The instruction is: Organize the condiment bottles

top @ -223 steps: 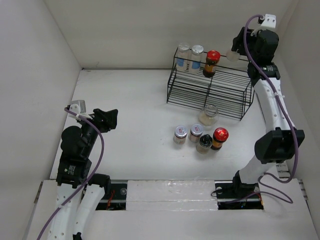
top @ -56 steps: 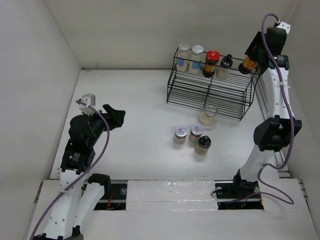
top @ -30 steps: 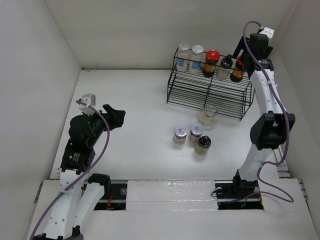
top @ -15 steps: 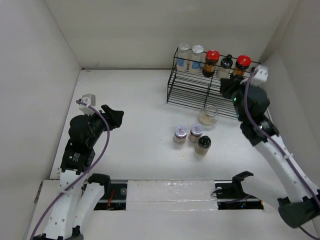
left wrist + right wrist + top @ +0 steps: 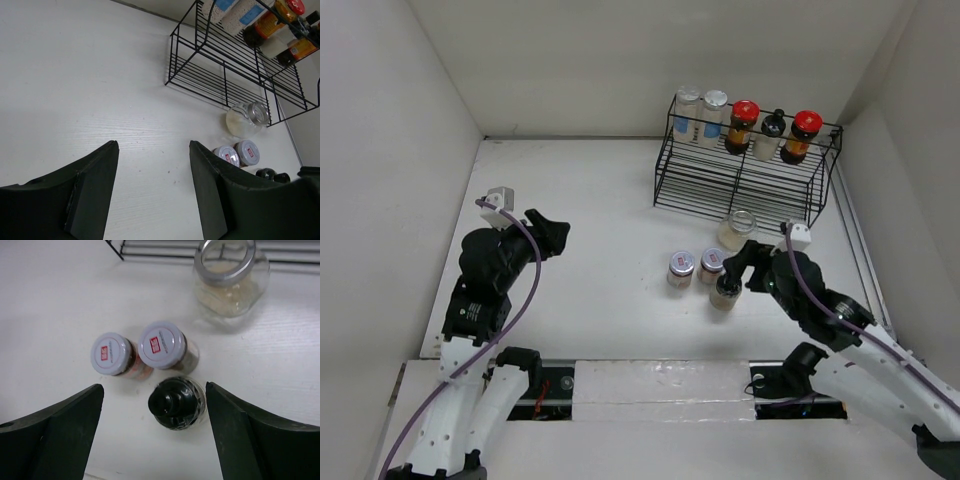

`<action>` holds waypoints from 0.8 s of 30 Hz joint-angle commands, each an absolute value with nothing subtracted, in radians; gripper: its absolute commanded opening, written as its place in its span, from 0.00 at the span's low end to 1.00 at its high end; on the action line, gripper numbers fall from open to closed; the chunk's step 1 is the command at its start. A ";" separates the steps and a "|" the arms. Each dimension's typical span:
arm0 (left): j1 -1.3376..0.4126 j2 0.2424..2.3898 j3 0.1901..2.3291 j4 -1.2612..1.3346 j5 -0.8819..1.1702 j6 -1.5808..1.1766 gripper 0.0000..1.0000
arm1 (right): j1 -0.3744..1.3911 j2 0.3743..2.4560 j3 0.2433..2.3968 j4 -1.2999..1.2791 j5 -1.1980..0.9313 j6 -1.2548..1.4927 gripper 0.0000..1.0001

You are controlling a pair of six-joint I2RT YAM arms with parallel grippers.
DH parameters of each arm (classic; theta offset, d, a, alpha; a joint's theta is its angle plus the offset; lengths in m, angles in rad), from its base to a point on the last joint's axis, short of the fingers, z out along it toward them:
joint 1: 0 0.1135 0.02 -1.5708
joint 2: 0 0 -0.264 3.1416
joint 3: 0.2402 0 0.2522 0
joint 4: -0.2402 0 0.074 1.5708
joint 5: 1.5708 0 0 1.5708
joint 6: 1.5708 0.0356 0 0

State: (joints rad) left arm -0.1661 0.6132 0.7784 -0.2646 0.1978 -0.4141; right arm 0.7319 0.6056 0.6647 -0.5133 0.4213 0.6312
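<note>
Five condiment bottles stand on the top shelf of the black wire rack (image 5: 740, 180): two silver-lidded clear jars (image 5: 700, 112), a red-lidded brown bottle (image 5: 744, 124), a black-capped bottle (image 5: 772, 133) and another red-lidded brown bottle (image 5: 803, 134). On the table stand a wide clear jar (image 5: 737, 230) (image 5: 230, 280), two small silver-lidded jars (image 5: 695, 267) (image 5: 135, 352) and a black-capped bottle (image 5: 725, 292) (image 5: 176, 404). My right gripper (image 5: 740, 272) (image 5: 154, 387) is open just above the black-capped bottle, one finger on each side of it. My left gripper (image 5: 552, 235) (image 5: 153, 145) is open and empty over the left of the table.
White walls close in the table at the left, back and right. The rack's lower shelves (image 5: 225, 82) hold nothing. The wide clear jar stands just in front of the rack. The two small jars stand just beyond and to the left of the black-capped bottle.
My right gripper set a black-capped bottle and then a red-lidded bottle on the rack's top shelf, let go, and came down over the black-capped bottle on the table. The left arm barely moved.
</note>
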 commanded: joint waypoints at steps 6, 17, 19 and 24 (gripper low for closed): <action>-0.161 0.609 0.785 -0.229 0.203 -0.403 0.54 | 0.790 0.784 0.624 -0.509 0.445 0.689 0.91; -0.161 0.620 0.785 -0.229 0.216 -0.403 0.56 | 0.649 0.920 0.795 -0.300 0.568 0.486 1.00; -0.161 0.620 0.785 -0.229 0.216 -0.403 0.56 | 0.585 0.997 0.795 -0.243 0.549 0.472 1.00; -0.161 0.629 0.785 -0.229 0.216 -0.403 0.56 | 0.443 1.208 0.854 -0.134 0.520 0.437 1.00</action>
State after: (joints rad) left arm -0.1661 0.6209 0.7784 -0.2646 0.2028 -0.4126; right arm 0.4728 1.1515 0.8028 -0.2523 0.5259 0.4843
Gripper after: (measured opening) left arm 0.553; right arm 0.995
